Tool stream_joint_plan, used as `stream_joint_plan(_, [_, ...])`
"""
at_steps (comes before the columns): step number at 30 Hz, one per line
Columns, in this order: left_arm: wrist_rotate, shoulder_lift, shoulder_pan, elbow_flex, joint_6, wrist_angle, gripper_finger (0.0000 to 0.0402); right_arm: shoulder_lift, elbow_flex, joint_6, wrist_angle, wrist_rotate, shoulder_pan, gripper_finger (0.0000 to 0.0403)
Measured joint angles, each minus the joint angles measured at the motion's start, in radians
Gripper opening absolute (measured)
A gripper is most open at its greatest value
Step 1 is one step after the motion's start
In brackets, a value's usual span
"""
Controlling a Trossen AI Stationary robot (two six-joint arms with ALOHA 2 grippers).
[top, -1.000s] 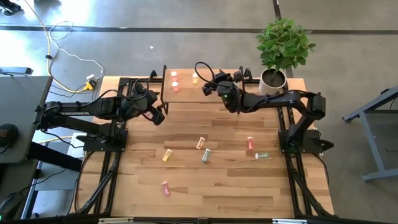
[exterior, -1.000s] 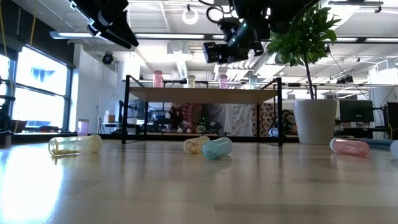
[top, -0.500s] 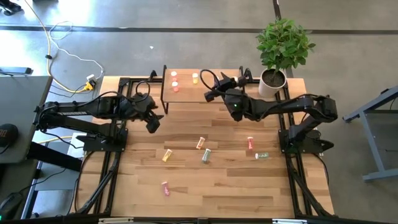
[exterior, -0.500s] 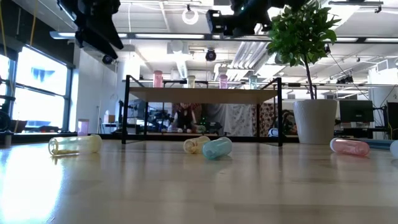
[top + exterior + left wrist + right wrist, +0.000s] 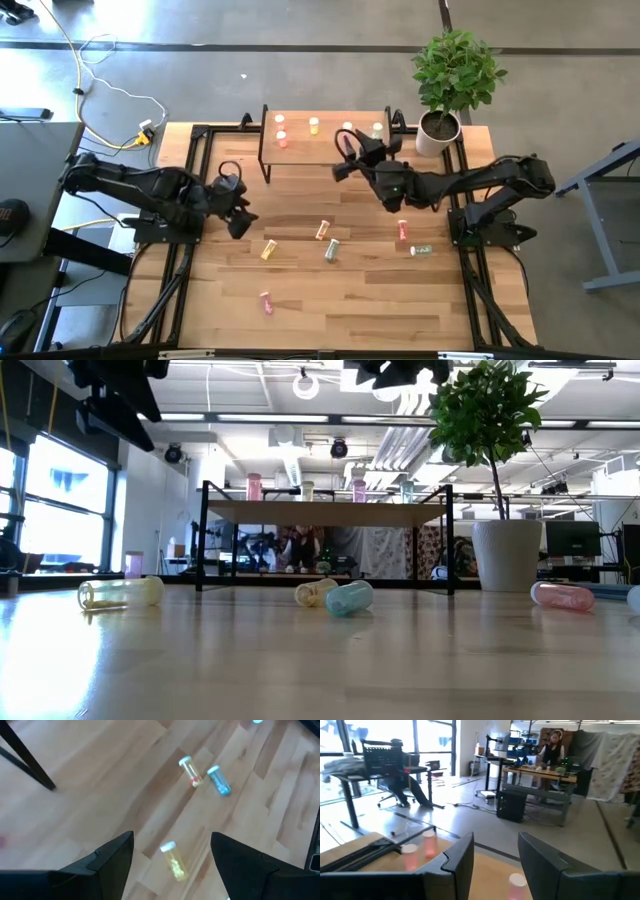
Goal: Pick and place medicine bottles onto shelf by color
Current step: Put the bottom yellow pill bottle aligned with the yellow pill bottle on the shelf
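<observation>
Your left tool has swung down over the yellow bottle, fingers apart; right tool backed off the shelf toward 6 o'clock, apart, empty.

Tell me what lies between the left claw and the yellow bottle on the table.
Only bare wood. In the left wrist view the open left claw frames the yellow bottle, lying on the table.

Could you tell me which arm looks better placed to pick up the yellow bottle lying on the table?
Probably the left. Its open claw hangs near the yellow bottle, which sits between its fingers in the left wrist view. The right claw, also open, is by the shelf, farther away.
</observation>
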Motion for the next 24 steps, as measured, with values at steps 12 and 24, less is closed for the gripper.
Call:
stream_joint_plan(12, [-0.062, 0.171, -0.182, -0.001, -0.255, -0.001, 0.0257, 0.000, 0.000, 0.129, -0.027, -0.234, -0.053, 0.0145])
stream_joint_plan(24, [-0.051, 0.404, -0.275, -0.001, -0.425, 0.019, 0.0257, 0.000, 0.103, 0.255, -0.374, -0.837, -0.142, 0.0145])
